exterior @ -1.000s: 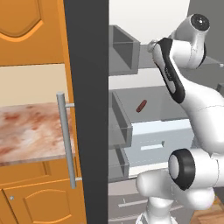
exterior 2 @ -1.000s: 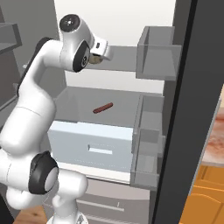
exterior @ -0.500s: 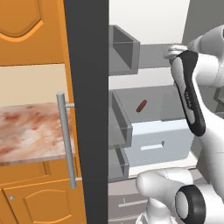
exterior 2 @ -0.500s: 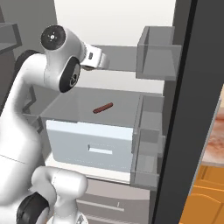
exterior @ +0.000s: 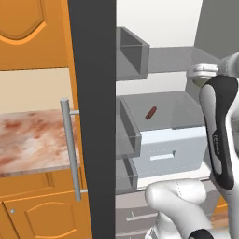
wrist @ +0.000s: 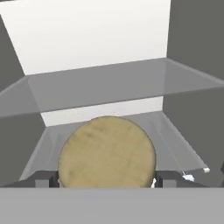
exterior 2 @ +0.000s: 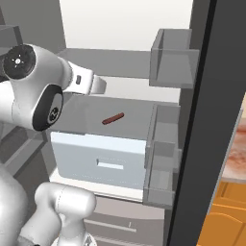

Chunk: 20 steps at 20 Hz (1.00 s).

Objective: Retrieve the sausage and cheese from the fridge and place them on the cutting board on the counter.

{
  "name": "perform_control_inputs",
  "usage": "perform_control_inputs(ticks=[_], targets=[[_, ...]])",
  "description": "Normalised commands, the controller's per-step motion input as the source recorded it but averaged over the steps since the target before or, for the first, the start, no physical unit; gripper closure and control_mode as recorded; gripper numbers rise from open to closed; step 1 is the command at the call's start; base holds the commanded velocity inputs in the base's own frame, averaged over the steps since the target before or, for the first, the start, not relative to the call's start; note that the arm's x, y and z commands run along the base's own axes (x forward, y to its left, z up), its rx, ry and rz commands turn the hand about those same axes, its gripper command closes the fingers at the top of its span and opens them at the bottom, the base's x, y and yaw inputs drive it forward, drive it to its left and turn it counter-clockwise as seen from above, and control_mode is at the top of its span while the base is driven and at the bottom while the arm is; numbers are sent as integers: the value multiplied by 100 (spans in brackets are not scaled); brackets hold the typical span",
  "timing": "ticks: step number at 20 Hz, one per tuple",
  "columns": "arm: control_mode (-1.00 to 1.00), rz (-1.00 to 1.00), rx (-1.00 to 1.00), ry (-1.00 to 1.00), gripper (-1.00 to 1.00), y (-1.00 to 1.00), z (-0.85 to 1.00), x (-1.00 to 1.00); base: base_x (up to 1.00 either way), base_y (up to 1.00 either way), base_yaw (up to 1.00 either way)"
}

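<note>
In the hand view a round pale tan cheese (wrist: 107,151) fills the gap between my two dark fingertips (wrist: 43,179), and my gripper (wrist: 107,180) is shut on it, facing a glass shelf inside the open fridge (exterior: 93,93). The sausage (exterior: 151,113), short and dark red-brown, lies on a lower glass shelf above the white drawer; the right base view shows the sausage (exterior 2: 113,118) too. My hand (exterior 2: 91,85) is up and to the left of it, out in front of that shelf. The marbled counter (exterior: 32,140) lies left of the fridge. The cutting board is out of view.
Grey door bins (exterior 2: 168,62) hang on the right fridge door (exterior 2: 202,120), and more bins (exterior: 130,51) on the left door. A vertical bar handle (exterior: 70,149) stands beside the counter. A white drawer (exterior 2: 98,158) sits under the sausage's shelf. Orange cabinets (exterior: 28,32) lie around the counter.
My arm has folded back toward the base, its elbow swinging closer to the cameras, with the hand drawing away from the shelves. The sausage has not moved.
</note>
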Motion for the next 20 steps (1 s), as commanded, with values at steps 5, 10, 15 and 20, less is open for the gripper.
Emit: perform_control_inputs(ticks=[5, 10, 15, 20], targets=[[-100, 1, -2, 0, 100, 32, -5, -63, 0, 0, 0], [-100, 1, 0, 4, 100, 32, -4, -21, 0, 0, 0], [100, 0, 0, 8, 100, 8, 0, 0, 0, 9, 0], [100, 0, 0, 0, 100, 0, 0, 0, -19, 10, 0]])
